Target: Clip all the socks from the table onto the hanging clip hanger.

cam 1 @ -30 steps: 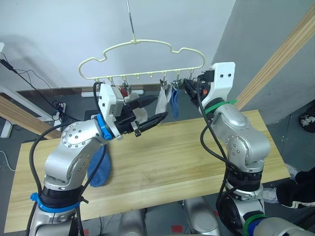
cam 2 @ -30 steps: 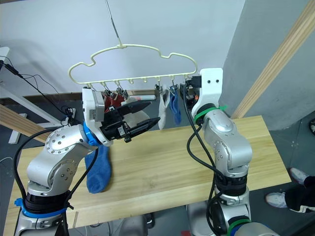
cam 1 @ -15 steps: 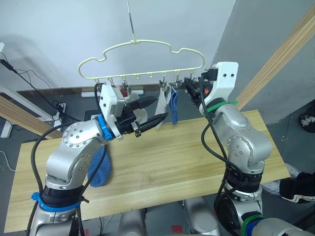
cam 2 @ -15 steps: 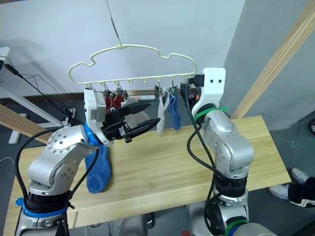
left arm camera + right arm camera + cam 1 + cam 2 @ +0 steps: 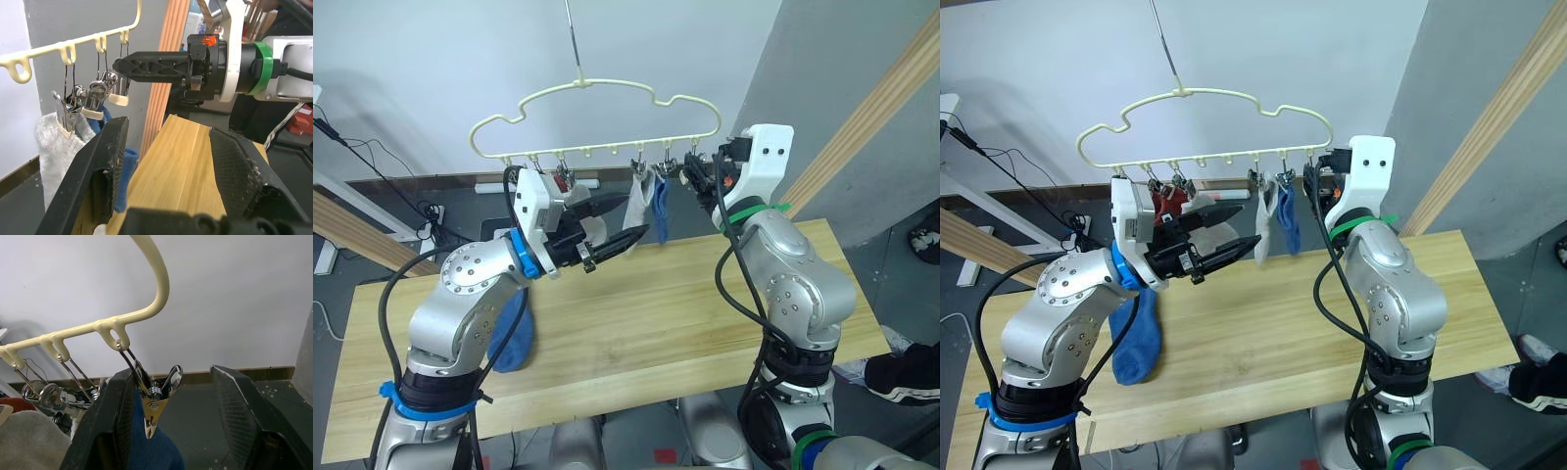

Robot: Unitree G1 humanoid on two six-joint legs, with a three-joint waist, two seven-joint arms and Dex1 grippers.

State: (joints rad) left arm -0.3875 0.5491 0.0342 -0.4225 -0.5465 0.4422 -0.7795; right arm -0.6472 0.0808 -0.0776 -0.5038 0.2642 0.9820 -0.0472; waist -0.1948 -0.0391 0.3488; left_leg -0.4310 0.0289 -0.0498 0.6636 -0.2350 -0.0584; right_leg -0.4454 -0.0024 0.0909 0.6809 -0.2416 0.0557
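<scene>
Hanging upper centre on its long hook, the hanger point(image 5: 597, 117) runs its clip row left-right; a grey sock point(image 5: 639, 199) and blue sock point(image 5: 660, 211) dangle straight down from it. Left gripper point(image 5: 615, 223), fingers spread and empty, points right below the clips. Right gripper point(image 5: 168, 431), also spread, brackets the end clip point(image 5: 155, 399). Another blue sock point(image 5: 1134, 333) lies lengthwise on the table point(image 5: 685, 304), lower left.

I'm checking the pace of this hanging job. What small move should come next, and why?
Probably the right gripper should ease forward and close on the end clip to pinch it open. Its fingers are open on either side of that empty clip on the hanger, while a blue sock lies on the table and the left gripper is open and empty.
</scene>
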